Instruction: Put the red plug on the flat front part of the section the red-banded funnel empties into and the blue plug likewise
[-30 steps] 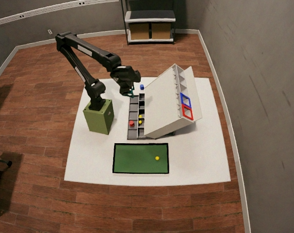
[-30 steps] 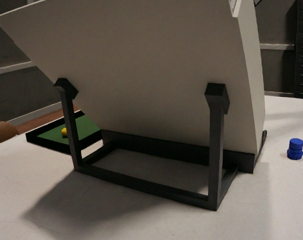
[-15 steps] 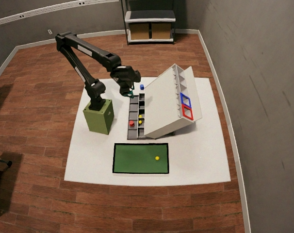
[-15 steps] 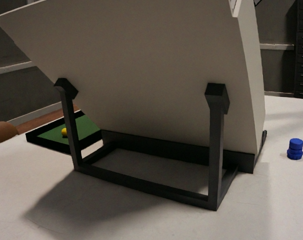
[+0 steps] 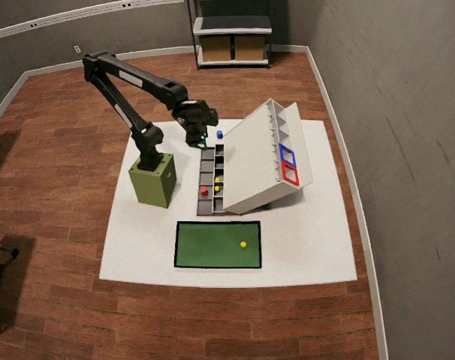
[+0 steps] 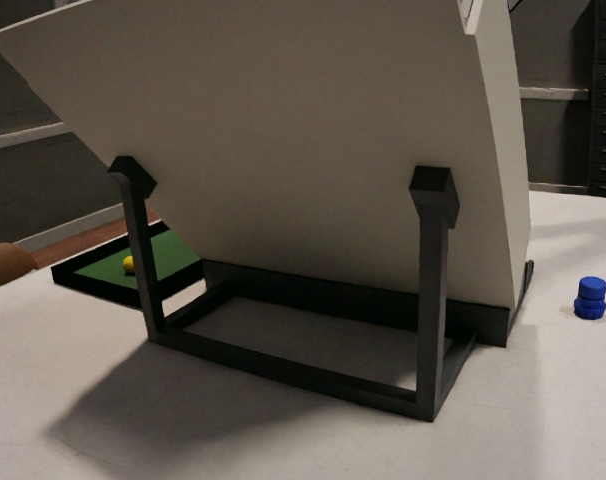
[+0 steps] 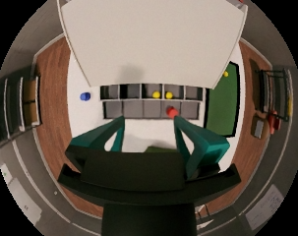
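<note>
My gripper (image 5: 200, 145) (image 7: 149, 119) is open and empty, hanging over the far end of the dark grey section rack (image 5: 206, 205) (image 7: 129, 110). The red plug (image 5: 203, 190) (image 7: 171, 112) stands on the flat front part of one section. Two yellow marbles (image 5: 217, 179) (image 7: 156, 94) lie in the bins behind, one (image 5: 216, 188) (image 7: 168, 94) in line with the red plug. The blue plug (image 5: 219, 133) (image 6: 590, 297) (image 7: 86, 96) stands on the white mat beyond the rack's far end. The blue-banded funnel (image 5: 287, 154) and the red-banded funnel (image 5: 290, 172) sit at the top of the sloping white cover (image 5: 251, 166) (image 6: 293, 129) (image 7: 151, 33).
A green tray (image 5: 204, 247) (image 6: 163, 255) (image 7: 222, 101) with a black rim lies in front of the rack and holds one yellow marble (image 5: 242, 244) (image 6: 128, 263) (image 7: 226, 74). The arm's green base (image 5: 153, 184) stands left of the rack. Dark legs (image 6: 430, 289) prop up the cover.
</note>
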`<action>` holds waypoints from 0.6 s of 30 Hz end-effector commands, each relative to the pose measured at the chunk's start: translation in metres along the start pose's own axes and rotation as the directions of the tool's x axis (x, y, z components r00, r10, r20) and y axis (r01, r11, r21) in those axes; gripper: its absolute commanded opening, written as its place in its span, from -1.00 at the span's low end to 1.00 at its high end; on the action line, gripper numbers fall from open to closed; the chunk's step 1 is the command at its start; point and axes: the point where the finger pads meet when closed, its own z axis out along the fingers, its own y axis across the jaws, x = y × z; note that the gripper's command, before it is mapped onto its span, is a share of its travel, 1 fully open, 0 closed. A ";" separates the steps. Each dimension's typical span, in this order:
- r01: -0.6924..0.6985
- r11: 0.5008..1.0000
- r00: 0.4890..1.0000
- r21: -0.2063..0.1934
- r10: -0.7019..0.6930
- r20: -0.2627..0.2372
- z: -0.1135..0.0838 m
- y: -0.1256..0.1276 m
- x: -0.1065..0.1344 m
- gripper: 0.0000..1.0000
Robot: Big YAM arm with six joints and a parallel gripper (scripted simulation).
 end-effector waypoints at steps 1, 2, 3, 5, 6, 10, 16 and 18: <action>0.000 1.000 1.000 0.002 0.000 0.011 0.002 0.010 -0.004 0.27; 0.000 1.000 1.000 0.002 0.000 0.007 0.003 0.013 -0.003 0.27; 0.003 1.000 1.000 0.003 -0.003 0.008 0.003 0.017 -0.005 0.27; 0.001 1.000 1.000 0.001 -0.001 -0.005 0.007 0.023 -0.001 0.27; 0.000 1.000 1.000 0.001 0.000 -0.013 0.009 0.027 0.001 0.27; 0.003 1.000 1.000 0.000 -0.003 -0.027 0.014 0.044 0.002 0.27; -0.005 1.000 0.997 -0.002 0.005 -0.071 0.027 0.061 0.013 0.27; -0.003 1.000 0.997 -0.003 0.003 -0.081 0.030 0.072 0.008 0.27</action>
